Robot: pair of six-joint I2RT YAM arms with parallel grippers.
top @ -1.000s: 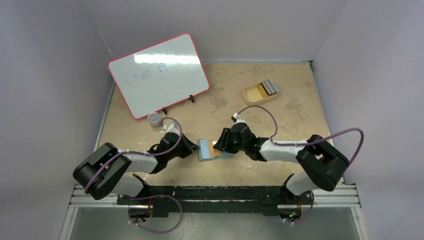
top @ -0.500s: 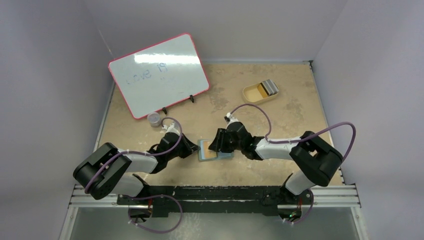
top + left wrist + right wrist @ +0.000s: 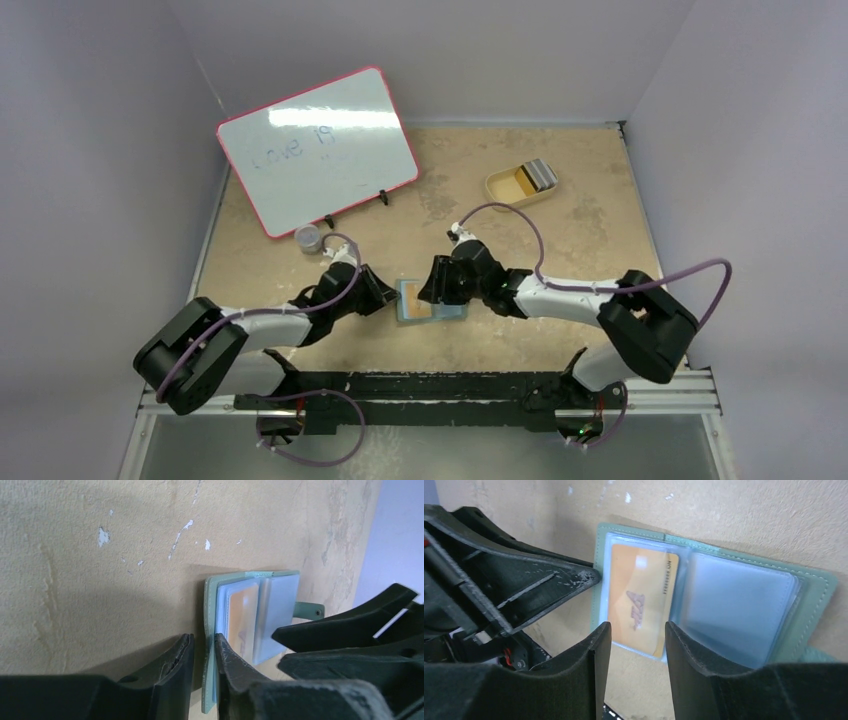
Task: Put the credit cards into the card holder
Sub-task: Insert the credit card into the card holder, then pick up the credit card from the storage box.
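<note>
The grey-green card holder lies open on the table between my arms, light blue pockets up. It also shows in the left wrist view and the right wrist view. A gold card sits in its left pocket and is also seen in the left wrist view. My left gripper is opening at the holder's left cover edge. My right gripper is open and empty, just above the gold card's near edge. A grey card lies in the tan tray.
A tan rounded tray stands at the back right. A pink-framed whiteboard leans on a stand at the back left, with a small grey cylinder in front of it. White walls close in on both sides.
My right gripper has moved a little left, further over the open holder. My left gripper is opening at the holder's edge; its arm has shifted slightly.
</note>
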